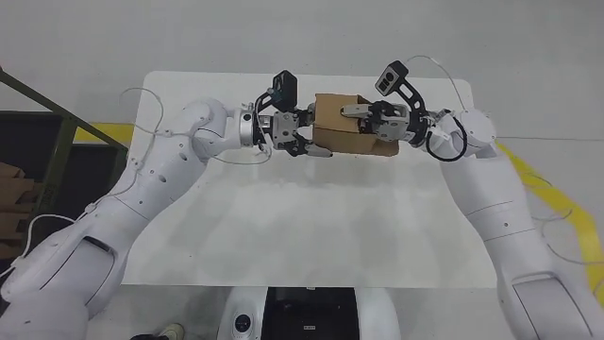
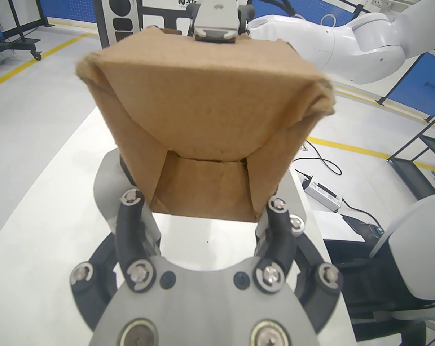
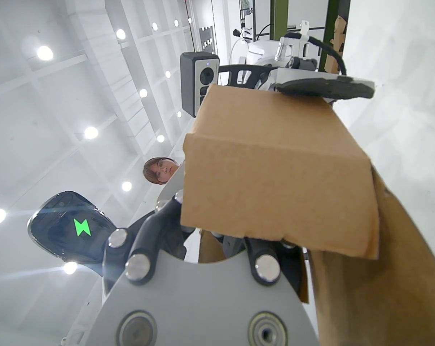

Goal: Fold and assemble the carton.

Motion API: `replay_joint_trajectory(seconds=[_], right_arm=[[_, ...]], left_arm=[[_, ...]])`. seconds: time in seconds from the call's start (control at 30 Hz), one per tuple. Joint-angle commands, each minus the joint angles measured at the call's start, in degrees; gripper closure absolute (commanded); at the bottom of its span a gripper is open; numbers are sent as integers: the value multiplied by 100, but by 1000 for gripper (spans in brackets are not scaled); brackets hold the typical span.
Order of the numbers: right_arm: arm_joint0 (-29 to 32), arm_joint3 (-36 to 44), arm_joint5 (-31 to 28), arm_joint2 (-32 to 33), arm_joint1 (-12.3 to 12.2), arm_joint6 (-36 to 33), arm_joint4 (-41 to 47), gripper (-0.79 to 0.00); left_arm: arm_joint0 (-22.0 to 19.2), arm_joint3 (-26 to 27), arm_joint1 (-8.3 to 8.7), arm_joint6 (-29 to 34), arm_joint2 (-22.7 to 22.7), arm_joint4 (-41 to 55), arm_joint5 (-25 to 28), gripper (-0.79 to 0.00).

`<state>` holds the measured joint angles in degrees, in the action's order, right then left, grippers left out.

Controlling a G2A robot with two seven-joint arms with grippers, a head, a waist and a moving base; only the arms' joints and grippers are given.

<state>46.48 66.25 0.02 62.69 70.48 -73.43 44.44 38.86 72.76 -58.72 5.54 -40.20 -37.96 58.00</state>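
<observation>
We saw the carton (image 1: 354,126) held up over the tabletop (image 1: 283,231), between the two arms. Its long side ran from one set of jaws to the other, across the tabletop from side to side.

The right jaws were shut on the end of the carton that was far from the left jaws. One finger (image 2: 216,19) lay flat on top of that end.

The other end of the carton (image 2: 203,109) was open, and it pointed right at the left jaws. A flap hung bent over this opening. The left jaws stood wide, with one finger (image 2: 131,214) on each side of the open end and very close to its walls. We could not tell if they pressed on it.

We thought the next job was to close the open end. The left jaws were the nearer ones, and the opening lay straight in front of them, so the flaps could be pushed in along the long side while the right jaws held the carton (image 3: 275,167) steady.
</observation>
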Motion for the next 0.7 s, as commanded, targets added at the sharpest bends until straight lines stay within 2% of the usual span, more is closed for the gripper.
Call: replay_joint_trajectory(seconds=[0.0,0.07,0.13,0.2,0.37,0.47,0.57,0.6,0.63,0.67], right_arm=[[6,7,-3,-3,1,-4,-6,0],[13,11,-16,-2,1,-15,3,0],[19,14,-21,-2,2,-16,2,0],[25,19,-22,1,1,-17,1,0],[48,51,-30,11,-3,-26,-19,0],[56,68,-20,16,-6,-32,-33,0],[67,85,-12,23,-7,-34,-23,-311],[68,94,-18,30,-9,-32,-20,-391],[71,103,-17,40,-10,-33,-7,-576],[71,112,-25,58,-13,-31,0,-659]], left_arm=[[-36,-13,42,-95,70,23,0,-659],[-74,-28,79,-185,136,40,0,-656],[-106,-36,111,-263,206,49,0,-594],[-138,-49,140,-325,276,43,0,-391],[-205,-69,198,-498,440,39,0,-391],[-245,-89,226,-593,520,50,0,-339],[-274,-104,253,-695,583,45,0,-363],[-280,-107,260,-728,604,46,0,-372],[-290,-110,267,-756,624,44,0,-372],[-300,-113,274,-787,641,39,0,-379]])
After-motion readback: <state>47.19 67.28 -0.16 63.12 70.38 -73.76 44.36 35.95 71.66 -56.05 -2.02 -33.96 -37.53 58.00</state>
